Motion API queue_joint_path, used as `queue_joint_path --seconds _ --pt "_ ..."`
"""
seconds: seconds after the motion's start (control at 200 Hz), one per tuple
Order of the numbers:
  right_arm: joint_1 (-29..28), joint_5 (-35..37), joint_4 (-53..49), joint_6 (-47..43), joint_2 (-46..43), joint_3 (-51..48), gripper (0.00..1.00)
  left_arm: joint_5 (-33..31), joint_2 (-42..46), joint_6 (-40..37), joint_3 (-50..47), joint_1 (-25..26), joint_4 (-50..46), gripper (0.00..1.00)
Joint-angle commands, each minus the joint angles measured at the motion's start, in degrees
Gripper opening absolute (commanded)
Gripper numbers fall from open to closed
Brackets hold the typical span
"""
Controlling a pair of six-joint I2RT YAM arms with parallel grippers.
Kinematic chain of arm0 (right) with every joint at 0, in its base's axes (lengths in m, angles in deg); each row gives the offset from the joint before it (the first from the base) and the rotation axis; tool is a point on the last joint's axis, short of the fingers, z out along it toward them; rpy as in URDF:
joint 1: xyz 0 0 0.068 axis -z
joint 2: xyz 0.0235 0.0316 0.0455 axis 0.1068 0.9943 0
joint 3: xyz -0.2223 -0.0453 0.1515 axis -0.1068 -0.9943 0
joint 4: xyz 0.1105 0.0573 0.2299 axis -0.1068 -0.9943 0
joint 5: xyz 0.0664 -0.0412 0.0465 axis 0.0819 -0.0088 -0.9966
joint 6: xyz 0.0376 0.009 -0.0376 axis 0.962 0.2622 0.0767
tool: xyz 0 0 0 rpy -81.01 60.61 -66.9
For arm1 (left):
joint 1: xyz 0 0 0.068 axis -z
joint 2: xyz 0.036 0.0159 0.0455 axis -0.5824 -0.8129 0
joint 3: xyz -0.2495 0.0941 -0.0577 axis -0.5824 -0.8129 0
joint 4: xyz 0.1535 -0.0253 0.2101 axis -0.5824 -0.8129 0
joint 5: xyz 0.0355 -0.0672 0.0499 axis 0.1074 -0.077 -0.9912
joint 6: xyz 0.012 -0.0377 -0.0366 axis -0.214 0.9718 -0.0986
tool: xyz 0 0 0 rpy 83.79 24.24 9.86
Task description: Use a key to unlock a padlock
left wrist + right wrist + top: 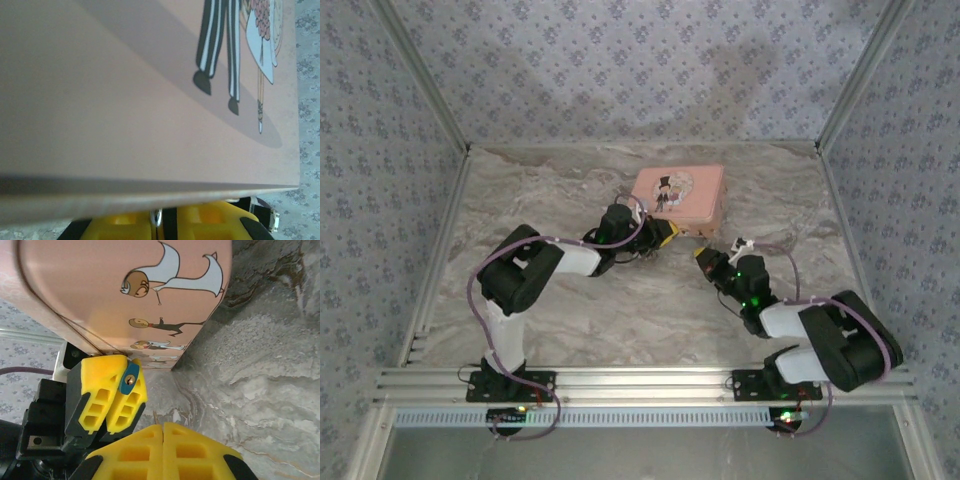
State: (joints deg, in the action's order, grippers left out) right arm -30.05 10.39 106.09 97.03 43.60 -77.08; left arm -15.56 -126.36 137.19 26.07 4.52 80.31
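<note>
One marbled tabletop (570, 180) carried two robot arms, the left arm (535, 270) and the right arm (820, 335), with two yellow claws, the left claw (662, 236) and the right claw (163, 429). There was one pink tin (678, 192), one blue-faced padlock (130, 380) and one key (154, 416), of which just a thin tip was visible.

Noted: a pink box (678, 193) printed with a cartoon couple, the man in black-and-white striped trousers; beneath it a grey-beige marbled table (620, 310); behind it blue-grey floral walls (620, 60); beside it a yellow-and-black left gripper (665, 236) and a blue padlock (130, 380) with a brass keyhole.
</note>
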Motion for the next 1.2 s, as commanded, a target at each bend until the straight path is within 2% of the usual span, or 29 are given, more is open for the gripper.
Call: queue_joint_path --seconds 0.0,0.34,1.194 --pt "-0.4 0.1 9.4 3.1 3.6 1.7 0.0 3.0 -1.4 4.1 -1.0 0.5 2.5 0.01" --pt "-1.6 -0.9 20.9 6.3 13.5 3.5 0.0 3.8 -1.6 4.5 -1.8 0.3 4.9 0.01" --pt "-1.3 -0.9 21.0 5.8 15.3 5.0 0.0 4.8 -3.0 6.1 -2.2 0.4 8.6 0.01"
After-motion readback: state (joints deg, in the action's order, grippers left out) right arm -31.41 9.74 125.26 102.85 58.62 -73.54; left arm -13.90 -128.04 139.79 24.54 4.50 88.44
